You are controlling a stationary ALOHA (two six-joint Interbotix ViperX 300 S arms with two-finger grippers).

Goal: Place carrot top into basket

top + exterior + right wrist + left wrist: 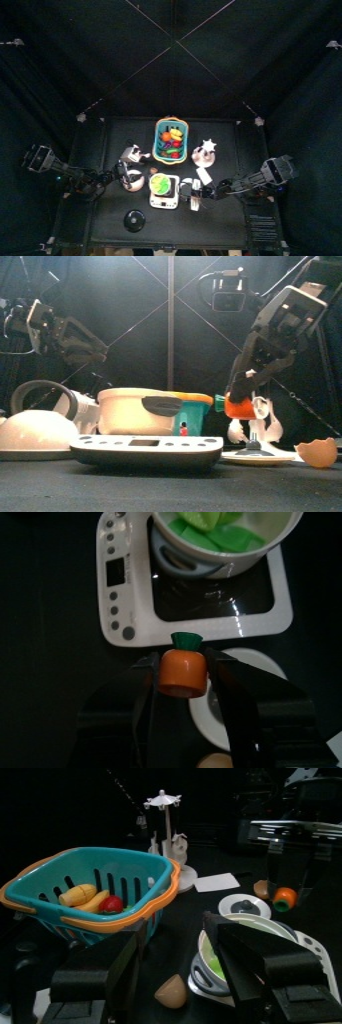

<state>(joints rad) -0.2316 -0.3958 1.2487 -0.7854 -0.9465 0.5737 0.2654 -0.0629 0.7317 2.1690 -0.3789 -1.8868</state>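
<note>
In the right wrist view, jaws grip carrot top [182, 672].

Black curtains [80, 60] around black table [114, 140]

the carrot top [182, 672] looks like smooth moulded plastic, orange with a faint sheen and a matt green cap. the basket [94, 888] is glossy teal plastic with an orange rim, its wall slotted. the scale [194, 597] near the desk's front edge has a smooth white plastic body and a shiny glass-like plate. the kettle [38, 421] at the left edge looks like plain white plastic. the desk [107, 200] is matt black.
</note>
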